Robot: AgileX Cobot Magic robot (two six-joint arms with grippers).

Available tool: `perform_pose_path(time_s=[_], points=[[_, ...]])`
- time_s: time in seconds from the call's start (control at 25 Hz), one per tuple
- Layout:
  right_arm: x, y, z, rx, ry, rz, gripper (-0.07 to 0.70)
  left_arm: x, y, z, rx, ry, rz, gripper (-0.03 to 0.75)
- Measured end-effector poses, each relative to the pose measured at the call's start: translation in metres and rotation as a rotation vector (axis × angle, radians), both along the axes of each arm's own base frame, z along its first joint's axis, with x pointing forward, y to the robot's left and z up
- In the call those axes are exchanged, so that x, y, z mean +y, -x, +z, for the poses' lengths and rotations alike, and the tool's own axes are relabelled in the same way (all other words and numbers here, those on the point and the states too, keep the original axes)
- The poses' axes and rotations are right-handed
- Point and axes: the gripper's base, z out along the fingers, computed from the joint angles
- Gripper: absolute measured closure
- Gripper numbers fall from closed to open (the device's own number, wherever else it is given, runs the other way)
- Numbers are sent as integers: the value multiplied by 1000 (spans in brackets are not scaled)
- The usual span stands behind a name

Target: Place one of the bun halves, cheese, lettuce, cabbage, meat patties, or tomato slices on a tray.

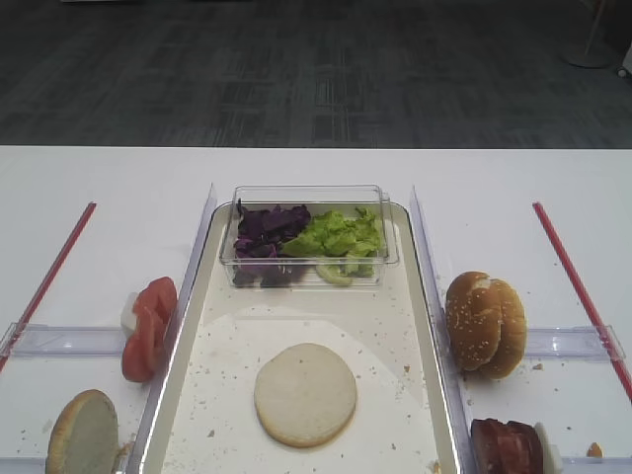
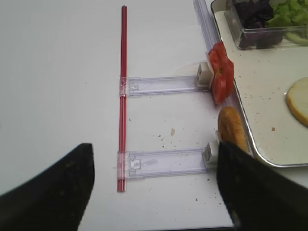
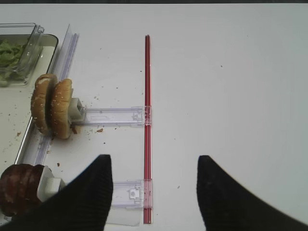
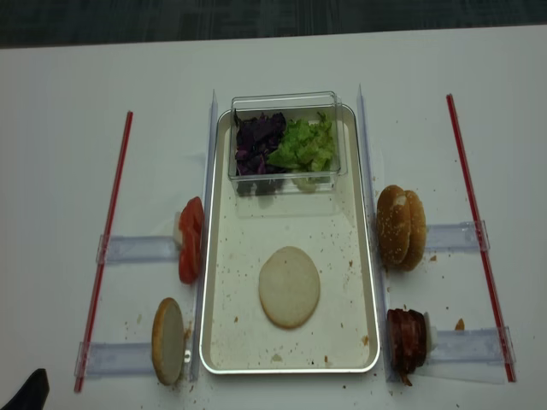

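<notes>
- The tray (image 1: 188, 346) lies at the bench's near-middle, and one bun half (image 1: 305, 393) already lies flat on it near its near edge.
- A next layer is best taken from the meat patties (image 4: 407, 338), standing beside the tray's near right corner.
- Both the left end effector (image 2: 154, 185) and the right end effector (image 3: 154, 192) are held wide apart, empty, well clear of the food.

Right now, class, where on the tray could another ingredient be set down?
Bare tray lies between the clear box and the bun half, and along both long rims beside it. The far end is crowded by that box.
</notes>
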Motion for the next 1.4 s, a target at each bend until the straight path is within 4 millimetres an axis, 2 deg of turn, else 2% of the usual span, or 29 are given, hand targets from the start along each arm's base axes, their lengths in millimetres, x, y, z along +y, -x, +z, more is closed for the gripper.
perform_pose_path(time_s=[1.4], points=[[0,0,0,0,0,0,206,0,-2,-1,-11,-5,-3,225]])
